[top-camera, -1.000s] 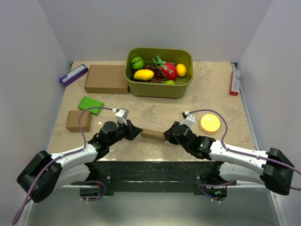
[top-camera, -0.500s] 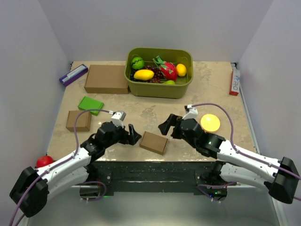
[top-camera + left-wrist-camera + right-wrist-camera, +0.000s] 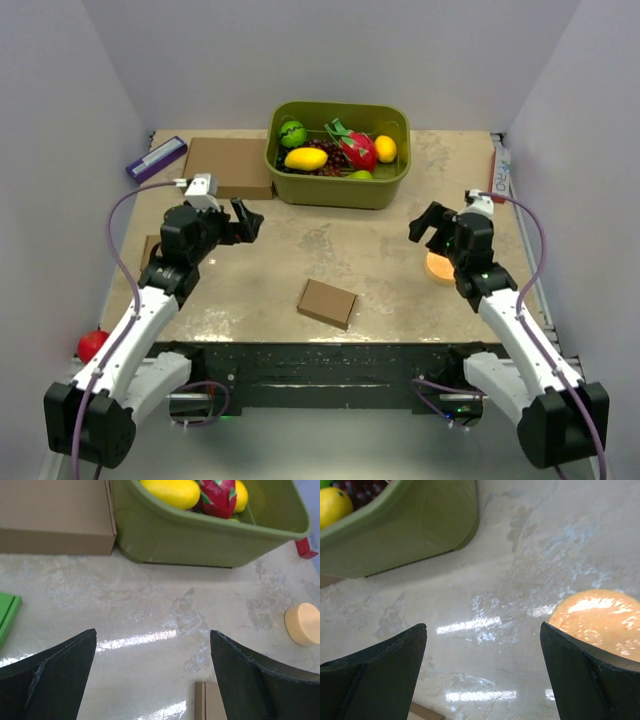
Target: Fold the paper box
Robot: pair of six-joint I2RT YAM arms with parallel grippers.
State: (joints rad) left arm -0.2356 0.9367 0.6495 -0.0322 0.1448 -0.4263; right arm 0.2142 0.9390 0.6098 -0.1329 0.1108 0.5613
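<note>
The paper box (image 3: 327,303), a small flat brown carton, lies closed on the table near the front edge, between the two arms. Nothing touches it. My left gripper (image 3: 243,222) hangs well behind and to the left of it, jaws wide open and empty. My right gripper (image 3: 428,222) hangs behind and to the right, also open and empty. In the left wrist view the left gripper (image 3: 153,632) looks at bare table, with a corner of the paper box (image 3: 207,702) at the bottom. In the right wrist view the right gripper (image 3: 483,626) shows only a sliver of the box (image 3: 420,712).
A green bin (image 3: 338,190) of toy fruit stands at the back centre. A large brown carton (image 3: 227,167) and a purple box (image 3: 155,158) lie at the back left. An orange disc (image 3: 440,268) sits under the right arm. A red ball (image 3: 92,345) lies off the left edge.
Both grippers opened and let go of the paper box, then drew back and apart toward the table's sides. The box dropped flat onto the table.
</note>
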